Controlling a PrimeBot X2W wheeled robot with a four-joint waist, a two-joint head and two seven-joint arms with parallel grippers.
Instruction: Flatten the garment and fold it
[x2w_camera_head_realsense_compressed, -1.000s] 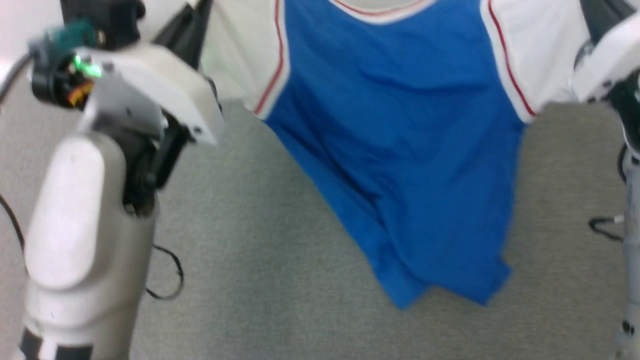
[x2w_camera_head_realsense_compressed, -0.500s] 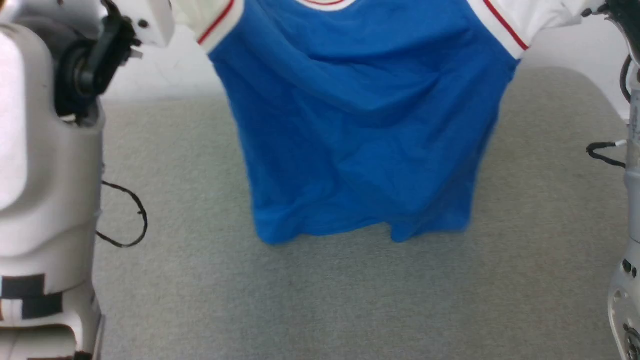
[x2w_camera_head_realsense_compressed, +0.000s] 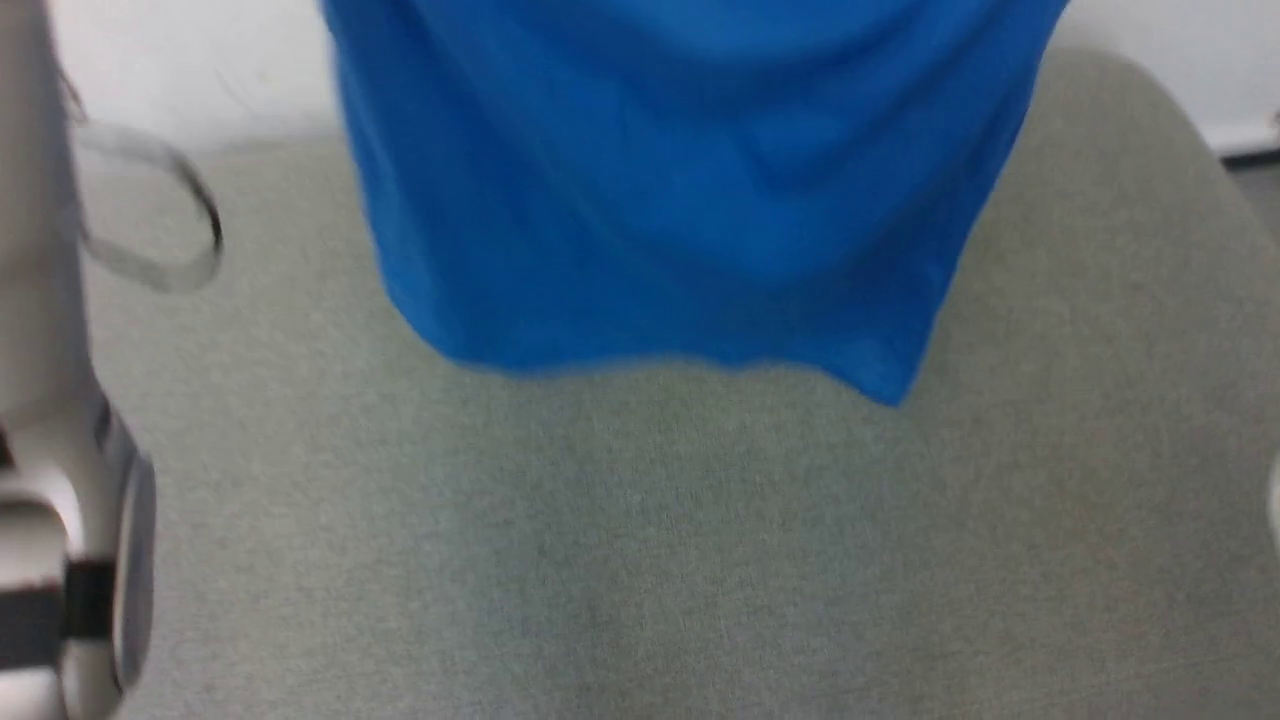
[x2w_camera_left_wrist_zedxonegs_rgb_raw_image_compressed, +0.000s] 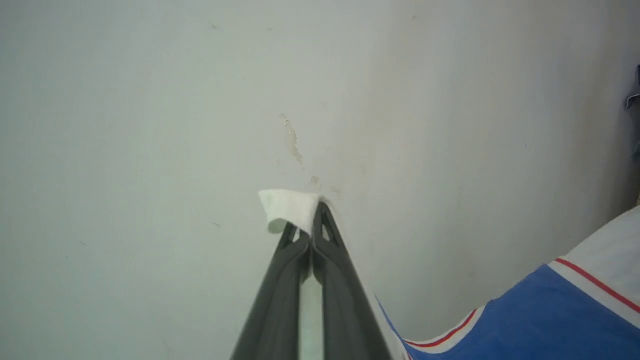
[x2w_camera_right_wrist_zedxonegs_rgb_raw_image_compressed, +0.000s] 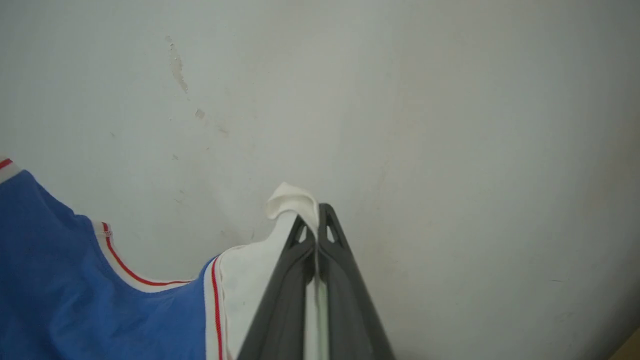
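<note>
The garment (x2w_camera_head_realsense_compressed: 680, 190) is a royal-blue jersey hanging in the air, its hem loose above a grey-green surface (x2w_camera_head_realsense_compressed: 640, 560). In the left wrist view my left gripper (x2w_camera_left_wrist_zedxonegs_rgb_raw_image_compressed: 311, 220) is shut on a white sleeve edge, with the garment's (x2w_camera_left_wrist_zedxonegs_rgb_raw_image_compressed: 545, 320) blue body and red-and-white trim stretching away at lower right. My right gripper (x2w_camera_right_wrist_zedxonegs_rgb_raw_image_compressed: 316, 215) is shut on the other white sleeve, and the garment (x2w_camera_right_wrist_zedxonegs_rgb_raw_image_compressed: 75, 295) spreads to its left with the neckline trim showing. Its upper part is cut off at the top of the head view.
A pale wall (x2w_camera_head_realsense_compressed: 170, 70) rises behind the grey-green surface. My left arm's white body (x2w_camera_head_realsense_compressed: 50, 420) and a blurred cable loop (x2w_camera_head_realsense_compressed: 165, 215) stand at the left edge of the head view. A stained wall (x2w_camera_left_wrist_zedxonegs_rgb_raw_image_compressed: 295, 140) faces both wrist cameras.
The head view has shifted, so the arms and sleeves have left its top. The jersey has been raised and spread wider; its hem now hangs level instead of slanting to the right.
</note>
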